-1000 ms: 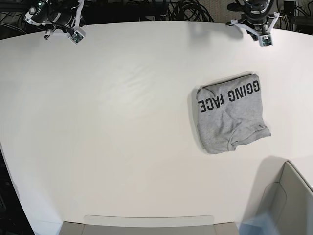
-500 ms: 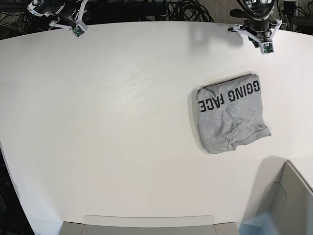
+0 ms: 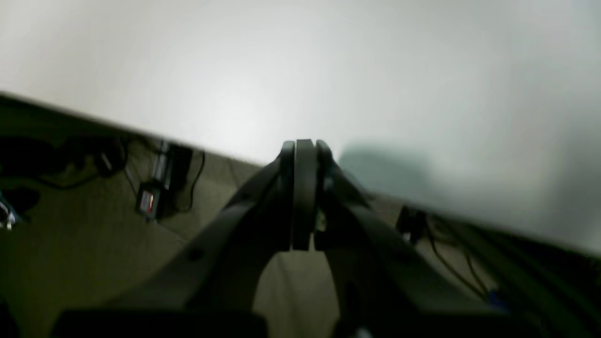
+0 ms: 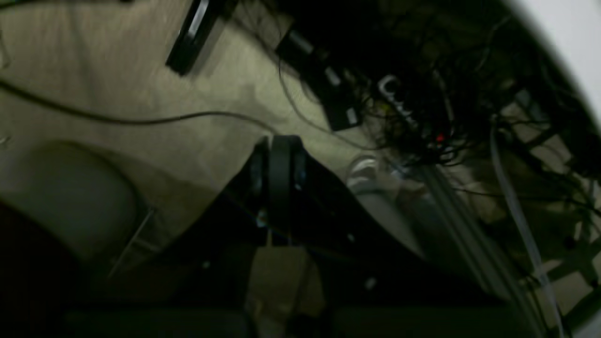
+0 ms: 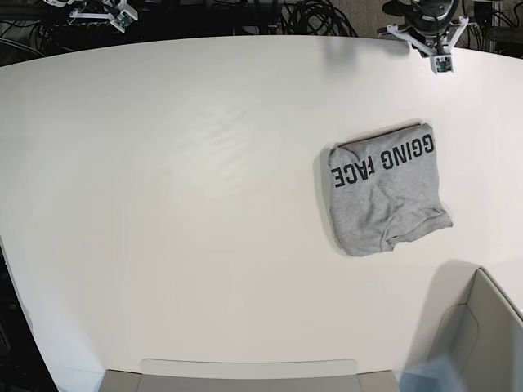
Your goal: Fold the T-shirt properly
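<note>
The grey T-shirt [image 5: 386,192] lies folded into a small rectangle on the right half of the white table [image 5: 180,204], black "GING FACE" lettering facing up along its far edge. My left gripper [image 5: 442,65] hangs shut over the table's far right edge, well behind the shirt. In the left wrist view its fingers [image 3: 304,155] press together with nothing between them. Beyond the far left corner, off the table, is my right gripper [image 5: 121,11]. The right wrist view shows that gripper [image 4: 278,145] shut and empty over the floor.
Grey bins stand at the near edge [image 5: 245,377] and the near right corner [image 5: 482,335]. Cables and power bricks [image 4: 399,98] crowd the floor behind the table.
My right arm has drawn back toward the far edge. The right gripper has left the table top for the far left corner. The shirt has not moved.
</note>
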